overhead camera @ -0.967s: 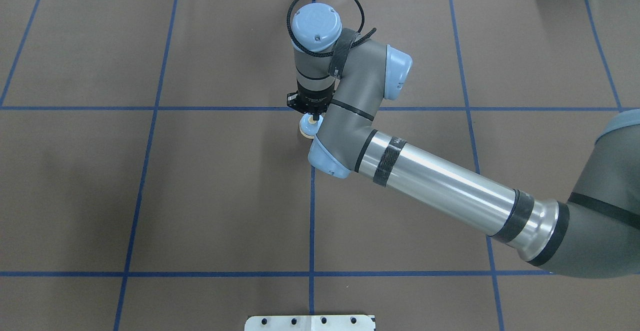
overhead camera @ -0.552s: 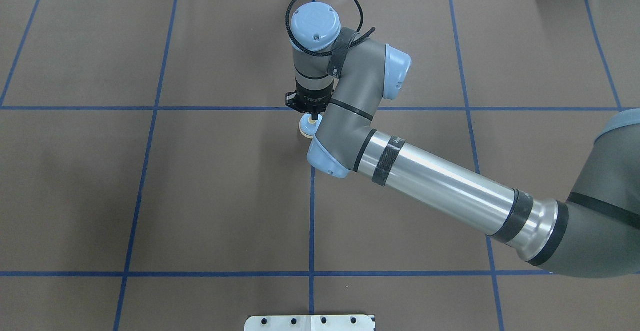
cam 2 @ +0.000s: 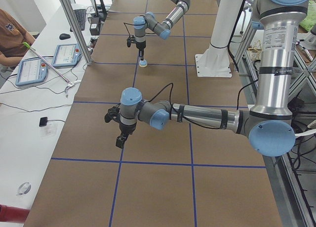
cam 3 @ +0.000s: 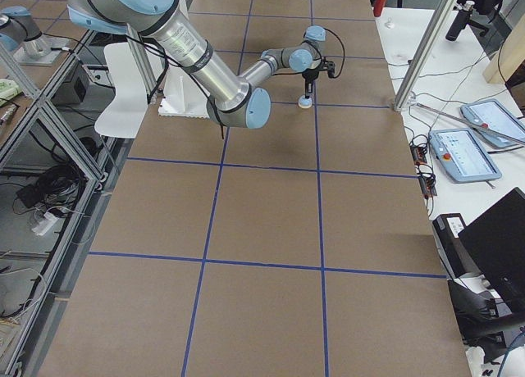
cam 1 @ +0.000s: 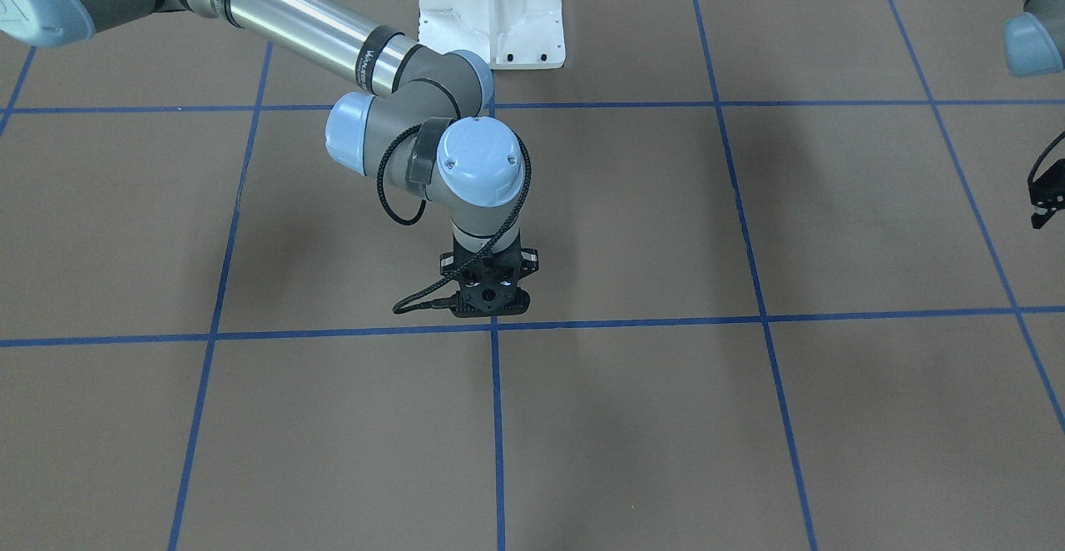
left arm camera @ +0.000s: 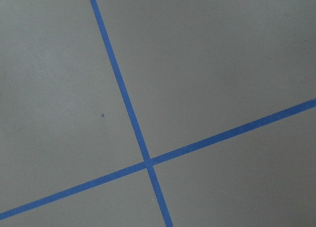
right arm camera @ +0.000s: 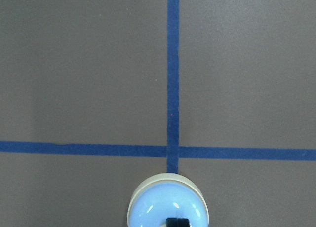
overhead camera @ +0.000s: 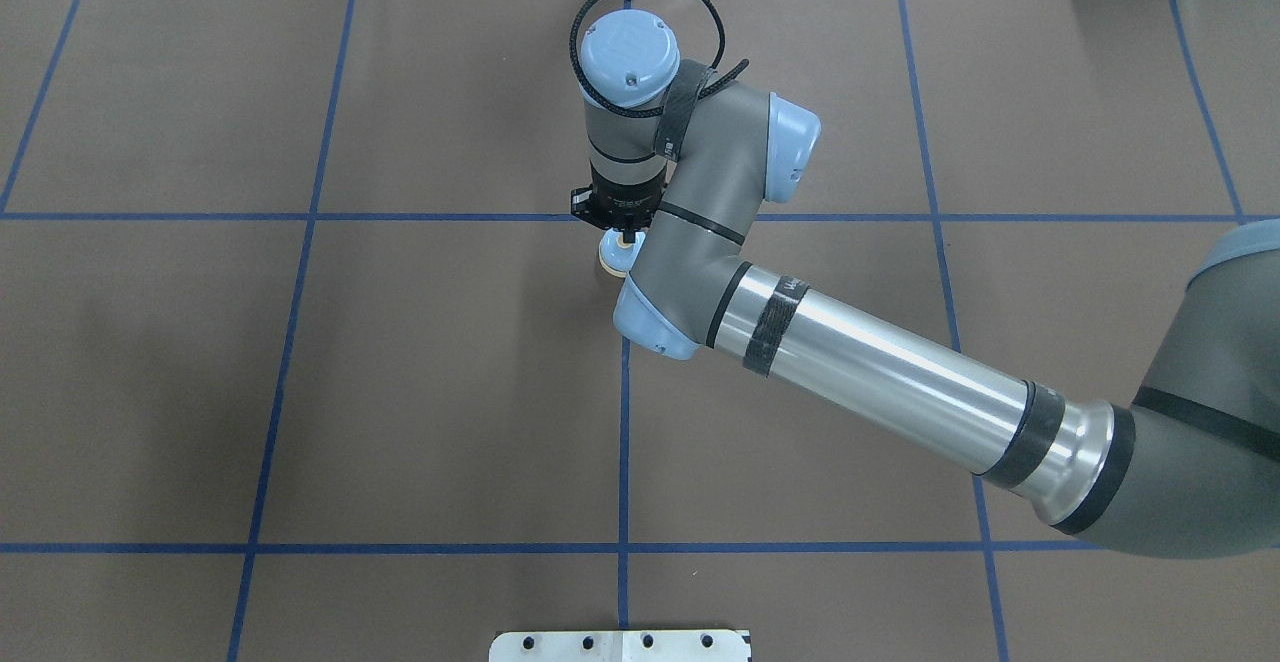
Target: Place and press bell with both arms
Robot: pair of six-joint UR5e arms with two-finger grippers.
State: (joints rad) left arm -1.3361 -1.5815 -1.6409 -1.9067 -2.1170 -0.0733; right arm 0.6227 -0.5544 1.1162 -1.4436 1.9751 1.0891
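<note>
The light-blue bell (overhead camera: 613, 255) with its cream base ring sits under my right gripper (overhead camera: 624, 236), just nearer me than a crossing of blue tape lines. The gripper points straight down and is shut on the bell's pale yellow button. In the right wrist view the bell (right arm camera: 158, 207) fills the bottom edge with a black fingertip (right arm camera: 177, 222) on its top. It also shows in the left side view (cam 2: 142, 64) and the right side view (cam 3: 304, 104). The front view hides it behind the right gripper (cam 1: 491, 305). My left gripper (cam 2: 119, 139) hangs over bare mat far from the bell; I cannot tell its jaws.
The brown mat carries a grid of blue tape lines (overhead camera: 623, 442). The white bolted pedestal (cam 1: 491, 10) stands at the robot's side of the table. An operators' desk with tablets (cam 2: 30, 70) and a metal post (cam 2: 74, 24) runs along the far side.
My right arm has not moved noticeably, and neither has the bell.
</note>
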